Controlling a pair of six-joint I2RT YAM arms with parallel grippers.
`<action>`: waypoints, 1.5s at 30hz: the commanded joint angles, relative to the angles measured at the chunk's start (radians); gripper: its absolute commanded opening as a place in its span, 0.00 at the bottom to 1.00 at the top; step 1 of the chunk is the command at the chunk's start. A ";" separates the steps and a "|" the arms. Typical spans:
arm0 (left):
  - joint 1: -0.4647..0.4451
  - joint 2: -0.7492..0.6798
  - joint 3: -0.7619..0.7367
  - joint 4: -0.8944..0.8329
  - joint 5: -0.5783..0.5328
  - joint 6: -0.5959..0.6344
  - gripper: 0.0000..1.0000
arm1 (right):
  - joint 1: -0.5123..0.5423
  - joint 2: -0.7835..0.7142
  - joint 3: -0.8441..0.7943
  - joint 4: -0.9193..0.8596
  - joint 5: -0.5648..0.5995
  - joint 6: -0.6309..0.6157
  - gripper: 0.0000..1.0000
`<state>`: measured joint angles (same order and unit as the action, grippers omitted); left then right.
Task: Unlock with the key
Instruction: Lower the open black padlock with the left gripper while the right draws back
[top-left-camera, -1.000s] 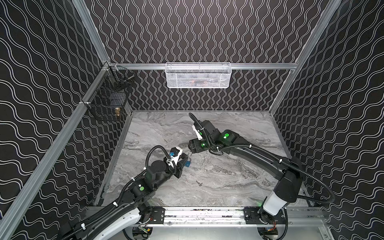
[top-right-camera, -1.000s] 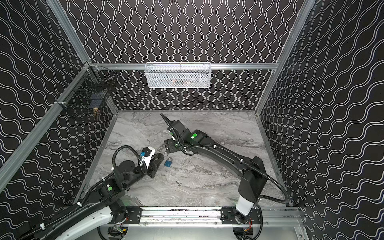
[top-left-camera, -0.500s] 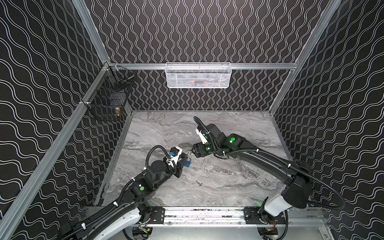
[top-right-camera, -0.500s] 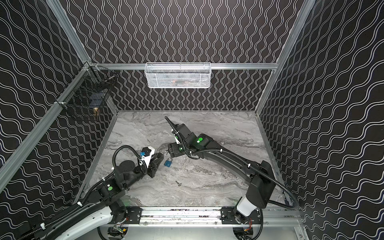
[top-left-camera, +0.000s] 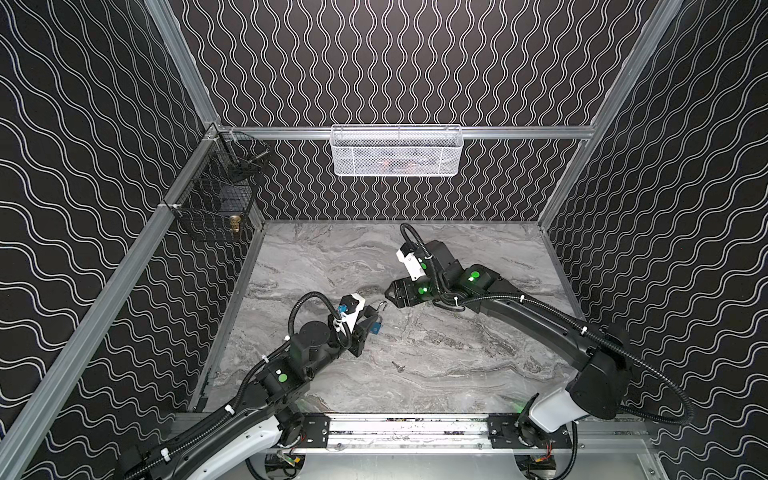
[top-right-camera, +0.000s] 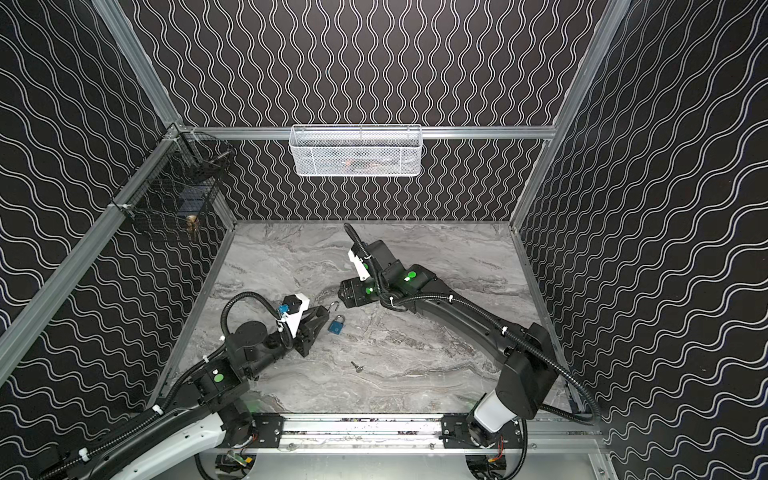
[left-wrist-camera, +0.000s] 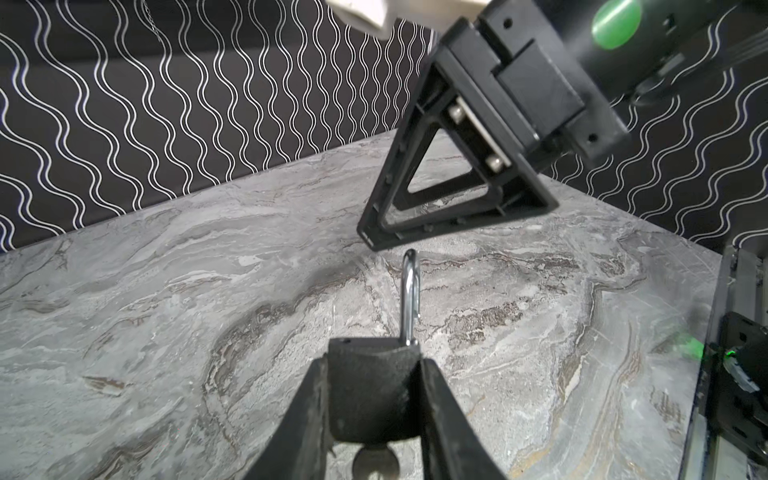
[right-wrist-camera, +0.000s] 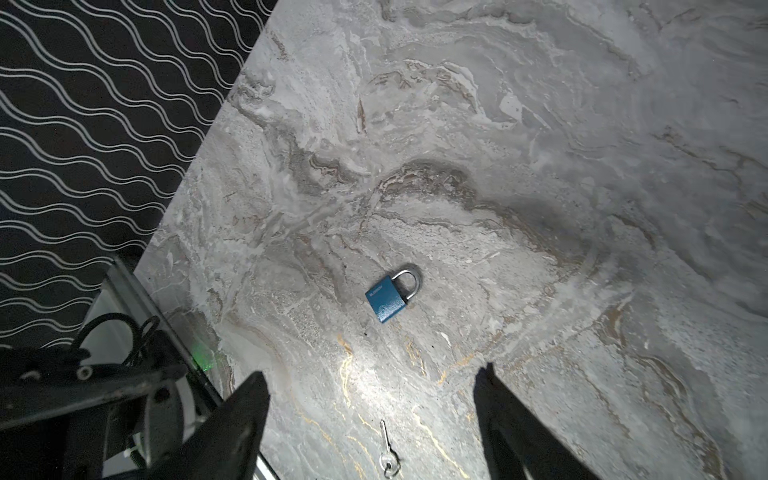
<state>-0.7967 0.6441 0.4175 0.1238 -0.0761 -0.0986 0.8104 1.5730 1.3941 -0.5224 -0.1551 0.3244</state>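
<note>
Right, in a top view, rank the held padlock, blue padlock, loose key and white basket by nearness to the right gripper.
From the right gripper:
1. Held padlock, in the left gripper.
2. Blue padlock, flat on the table.
3. Loose key, toward the front rail.
4. White basket, on the back wall.

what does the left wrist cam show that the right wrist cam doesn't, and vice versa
Only left wrist: a dark padlock clamped in the left gripper, its silver shackle pointing toward the right gripper. Only right wrist: a blue padlock lying flat, a key lying apart from it, and the right gripper's own open fingers. Both: the marble table and wavy wall. The padlocks are two different ones.
</note>
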 joint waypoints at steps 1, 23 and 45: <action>0.001 0.002 -0.002 0.085 0.012 0.006 0.00 | -0.002 -0.007 -0.012 0.064 -0.093 -0.037 0.79; 0.002 -0.012 0.017 -0.064 -0.096 -0.063 0.00 | -0.019 -0.071 -0.093 0.058 0.001 -0.022 0.80; 0.001 0.269 0.085 -0.608 -0.216 -0.517 0.00 | 0.030 -0.182 -0.482 0.344 0.060 0.129 0.80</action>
<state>-0.7967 0.8986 0.5148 -0.4789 -0.2977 -0.5484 0.8253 1.3903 0.9379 -0.2760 -0.1154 0.4191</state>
